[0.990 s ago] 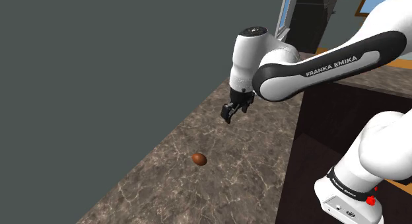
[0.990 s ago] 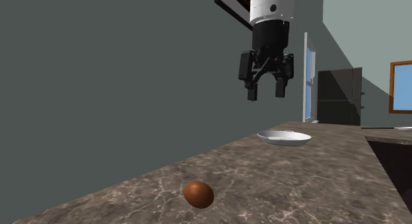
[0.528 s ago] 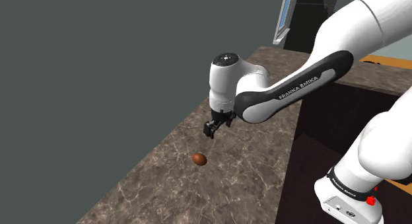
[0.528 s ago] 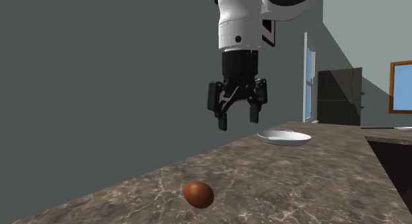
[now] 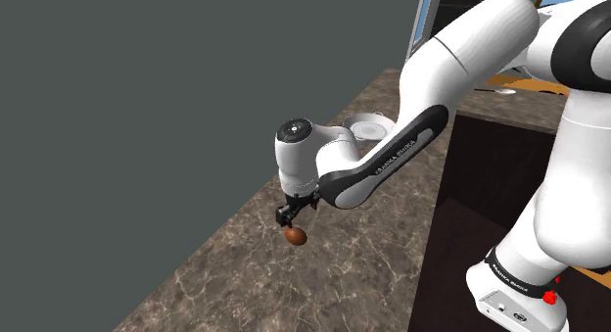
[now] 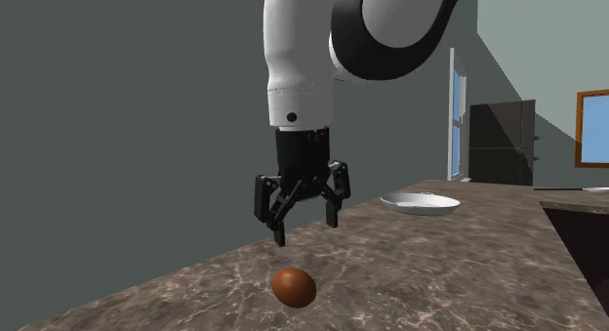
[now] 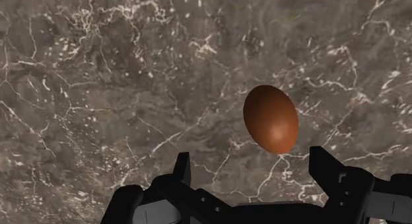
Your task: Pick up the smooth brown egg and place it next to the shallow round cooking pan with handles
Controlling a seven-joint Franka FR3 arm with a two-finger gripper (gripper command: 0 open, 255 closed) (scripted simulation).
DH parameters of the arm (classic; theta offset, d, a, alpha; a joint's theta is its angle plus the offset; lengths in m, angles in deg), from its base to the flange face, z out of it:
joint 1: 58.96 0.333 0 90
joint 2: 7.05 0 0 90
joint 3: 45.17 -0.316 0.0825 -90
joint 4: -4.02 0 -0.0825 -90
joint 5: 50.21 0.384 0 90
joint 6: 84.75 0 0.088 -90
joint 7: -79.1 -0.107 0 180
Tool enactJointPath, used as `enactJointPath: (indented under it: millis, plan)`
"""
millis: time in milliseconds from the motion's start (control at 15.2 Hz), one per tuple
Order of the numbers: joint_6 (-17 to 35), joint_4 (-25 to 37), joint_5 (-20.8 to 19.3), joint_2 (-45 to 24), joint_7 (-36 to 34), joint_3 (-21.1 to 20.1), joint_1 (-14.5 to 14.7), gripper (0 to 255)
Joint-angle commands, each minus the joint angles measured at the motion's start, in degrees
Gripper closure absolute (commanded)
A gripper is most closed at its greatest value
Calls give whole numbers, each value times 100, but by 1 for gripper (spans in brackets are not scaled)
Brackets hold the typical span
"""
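egg: the brown egg lies on its side on the dark marbled tabletop, somewhat nearer the wall-side edge than the edge by the stand, nothing touching it

pan: shallow round pan, drawn white, sits well apart from the egg, further along the tabletop toward its far end. Can't make out the handles tbh

hand: black hand hangs just above the egg, fingers spread wide and holding nothing

why it's there: looks like a pre-grasp hover to me. It's open so the egg can fit between the fingers on the way down

lineup: in the wrist view the egg sits closer to one finger than the other, so I'd guess it wants a small nudge sideways first

arm pose: rising high from the stand and bent at the elbow, forearm slanting down, wrist bent so the hand points straight down

risk: round and smooth, so it could roll or squirt out if pinched off-centre
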State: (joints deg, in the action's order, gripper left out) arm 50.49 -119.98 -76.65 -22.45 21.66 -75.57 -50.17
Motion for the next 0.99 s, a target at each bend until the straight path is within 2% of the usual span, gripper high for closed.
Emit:
enactJointPath:
  millis: [0, 132, 594, 924]
  plan:
    - [-32, 386, -400, -537, -383, 107, 264, 0]
    - [-64, 637, -581, -842, -543, 199, 436, 0]
    - [295, 669, -968, -1290, -783, 456, 548, 0]
    - [295, 668, -968, -1289, -782, 457, 549, 0]
